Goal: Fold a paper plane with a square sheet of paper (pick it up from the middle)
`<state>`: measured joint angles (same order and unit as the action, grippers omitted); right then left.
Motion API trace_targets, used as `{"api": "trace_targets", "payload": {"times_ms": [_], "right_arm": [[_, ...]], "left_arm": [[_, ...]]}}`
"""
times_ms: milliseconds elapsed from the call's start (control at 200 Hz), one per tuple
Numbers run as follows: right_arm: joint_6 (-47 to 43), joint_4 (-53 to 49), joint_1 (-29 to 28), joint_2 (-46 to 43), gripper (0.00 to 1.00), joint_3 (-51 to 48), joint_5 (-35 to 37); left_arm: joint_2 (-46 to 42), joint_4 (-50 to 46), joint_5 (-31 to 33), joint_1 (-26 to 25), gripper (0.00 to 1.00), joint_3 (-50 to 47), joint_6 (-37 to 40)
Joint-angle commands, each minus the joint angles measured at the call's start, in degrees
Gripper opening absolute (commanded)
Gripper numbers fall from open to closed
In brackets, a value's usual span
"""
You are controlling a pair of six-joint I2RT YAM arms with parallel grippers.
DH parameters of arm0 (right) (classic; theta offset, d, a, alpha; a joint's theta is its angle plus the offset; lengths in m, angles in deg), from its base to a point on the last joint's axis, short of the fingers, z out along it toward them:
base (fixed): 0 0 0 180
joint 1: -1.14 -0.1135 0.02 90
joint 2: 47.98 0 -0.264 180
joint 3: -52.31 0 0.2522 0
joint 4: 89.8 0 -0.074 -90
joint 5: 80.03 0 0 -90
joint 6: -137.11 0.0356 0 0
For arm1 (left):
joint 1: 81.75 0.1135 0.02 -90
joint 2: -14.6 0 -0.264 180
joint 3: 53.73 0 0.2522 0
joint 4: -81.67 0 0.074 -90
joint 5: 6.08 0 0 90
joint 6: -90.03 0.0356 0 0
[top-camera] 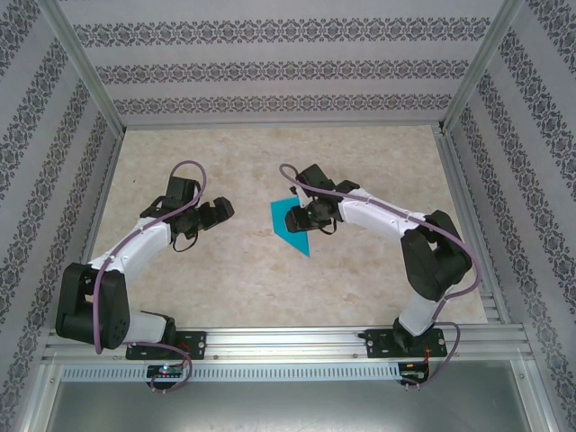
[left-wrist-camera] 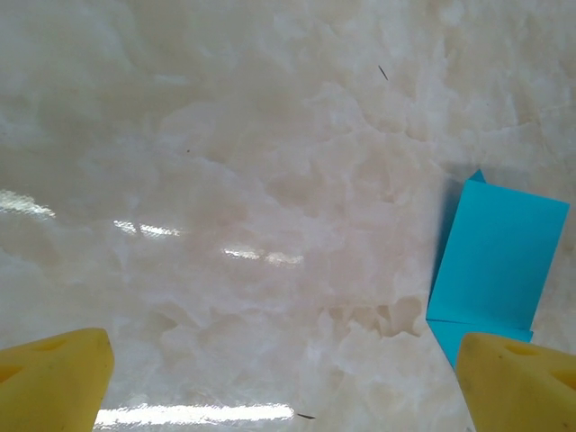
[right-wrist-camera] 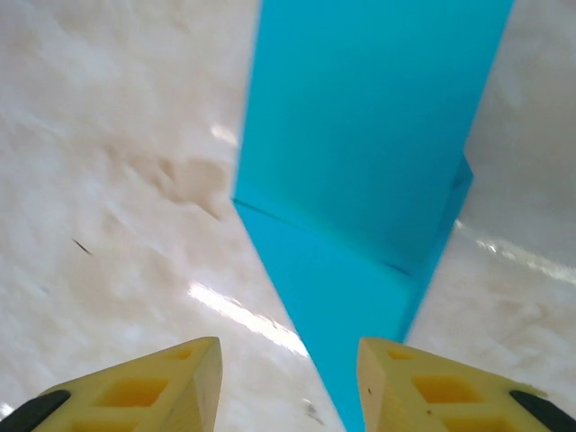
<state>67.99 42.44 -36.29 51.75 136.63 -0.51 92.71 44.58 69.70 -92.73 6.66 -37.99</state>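
Observation:
The square sheet of paper [top-camera: 290,225] is bright teal and partly folded, lying flat on the marble table with a narrow point towards the near side. My right gripper [top-camera: 310,216] hovers over its right edge. In the right wrist view the paper [right-wrist-camera: 360,135] shows a layered flap, and its point runs down past the inner side of the right finger [right-wrist-camera: 432,387]. The right gripper [right-wrist-camera: 288,378] is open, its jaws apart with nothing pinched. My left gripper [top-camera: 220,211] stands wide open to the left of the paper. In the left wrist view the paper [left-wrist-camera: 499,261] lies just beyond the right finger [left-wrist-camera: 522,382].
The pale marble table top [top-camera: 225,270] is bare around the paper. Aluminium frame rails [top-camera: 288,342] run along the near edge, and patterned walls [top-camera: 270,63] close in the back and both sides.

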Motion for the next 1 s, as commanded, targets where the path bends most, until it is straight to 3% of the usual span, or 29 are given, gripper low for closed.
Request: {"api": "trace_targets", "payload": {"times_ms": [0, 290, 565, 774, 994], "right_arm": [[10.56, 5.66, -2.58, 3.46, 0.44, 2.42, 5.48], [14.74, 1.77, -4.06, 18.44, 0.43, 15.39, 7.64], [5.54, -1.35, -5.97, 21.17, 0.43, 14.73, -0.30], [1.79, -2.85, -6.15, 16.26, 0.43, 9.15, -1.36], [6.96, 10.51, -2.71, 3.24, 0.44, -0.55, -3.81]], "left_arm": [[0.91, 3.11, -2.06, 0.02, 0.98, -0.49, 0.28], [1.52, 3.71, -3.62, -0.23, 0.99, -0.72, 0.49], [2.46, 4.21, -4.25, -0.34, 0.99, -0.88, 0.58], [3.02, 4.86, -4.83, -0.62, 0.99, -0.92, 0.44], [3.60, 6.20, -6.17, -1.55, 1.00, -1.20, -0.48]]}}
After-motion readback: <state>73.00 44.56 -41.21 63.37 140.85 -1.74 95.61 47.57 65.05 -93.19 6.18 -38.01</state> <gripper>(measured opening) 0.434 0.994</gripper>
